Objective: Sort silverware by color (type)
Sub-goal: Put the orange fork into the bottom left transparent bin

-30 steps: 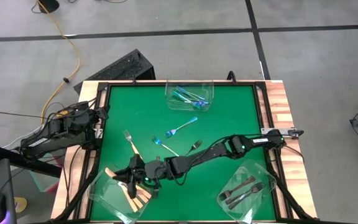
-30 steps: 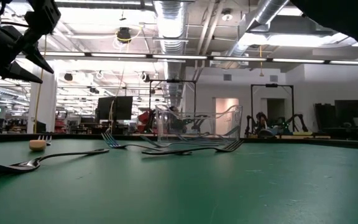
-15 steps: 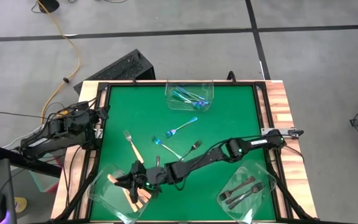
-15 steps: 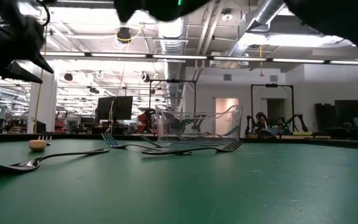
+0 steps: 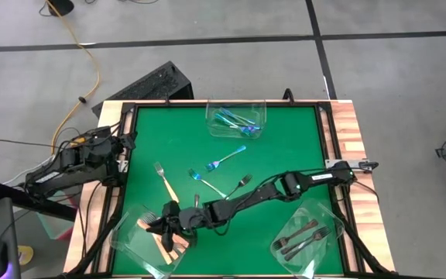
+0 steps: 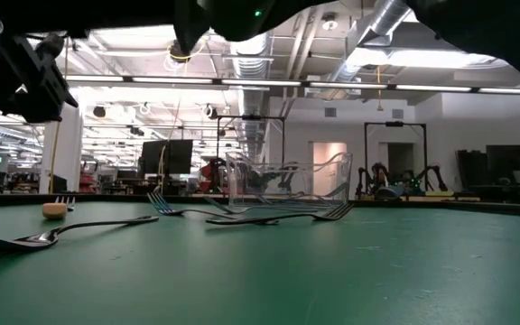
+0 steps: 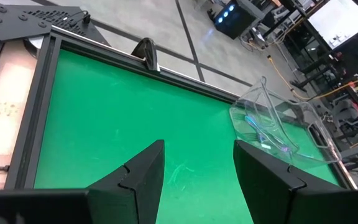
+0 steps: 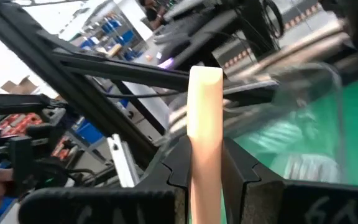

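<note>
Silverware is lying in several places: a tan-handled fork (image 8: 204, 143) is being pinched between the fingers of the right hand (image 5: 165, 225), which is hovering over the clear tub (image 5: 130, 240) at the near-left corner of the worktop (image 5: 176, 147), where other tan forks (image 5: 169, 248) are already lying. Blue forks are sitting in the far tub (image 5: 235, 120), dark grey ones in the near-right tub (image 5: 304, 236). Loose on the green mat are one more tan fork (image 5: 163, 179), two blue forks (image 5: 227, 157) and a grey fork (image 5: 242, 181).

To finish this step well, the right hand is probably best lowering until the fork is close above the tub's floor, keeping the handle in line with the forks already there, and opening only once it is fully inside the walls, so nothing is bouncing out or nudging the light tub.

Meanwhile the left hand (image 7: 194, 174) is waiting at the worktop's left edge, fingers partly open and carrying nothing.
</note>
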{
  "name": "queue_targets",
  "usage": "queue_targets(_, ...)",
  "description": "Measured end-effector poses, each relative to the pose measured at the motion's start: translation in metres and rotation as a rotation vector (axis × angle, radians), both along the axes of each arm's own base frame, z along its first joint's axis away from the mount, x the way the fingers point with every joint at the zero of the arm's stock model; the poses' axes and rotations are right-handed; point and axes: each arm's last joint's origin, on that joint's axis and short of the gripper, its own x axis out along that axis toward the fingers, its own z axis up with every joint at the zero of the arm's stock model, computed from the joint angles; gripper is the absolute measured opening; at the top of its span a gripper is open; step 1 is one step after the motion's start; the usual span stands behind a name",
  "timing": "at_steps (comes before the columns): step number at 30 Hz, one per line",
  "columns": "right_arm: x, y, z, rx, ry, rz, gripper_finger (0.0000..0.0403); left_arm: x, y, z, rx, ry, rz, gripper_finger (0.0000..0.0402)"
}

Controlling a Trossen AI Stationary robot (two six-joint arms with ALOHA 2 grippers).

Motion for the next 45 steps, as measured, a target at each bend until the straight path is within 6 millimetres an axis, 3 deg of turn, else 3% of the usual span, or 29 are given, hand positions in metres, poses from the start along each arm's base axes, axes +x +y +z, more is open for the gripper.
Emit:
queue_targets(25,0.003,-0.016,-0.009,0.05,0.108,-0.039,0.006,0.0,0.0,0.0,0.001,0.001,0.002,0.0176)
queue_targets(32,0.004,-0.022,-0.013,0.076,0.157,-0.057,0.0098,0.0,0.0,0.0,0.003,0.001,0.006,0.0176)
queue_targets(45,0.005,-0.023,-0.013,0.032,0.147,-0.051,0.0117,0.0,0.0,0.0,0.004,0.001,0.007,0.0176)
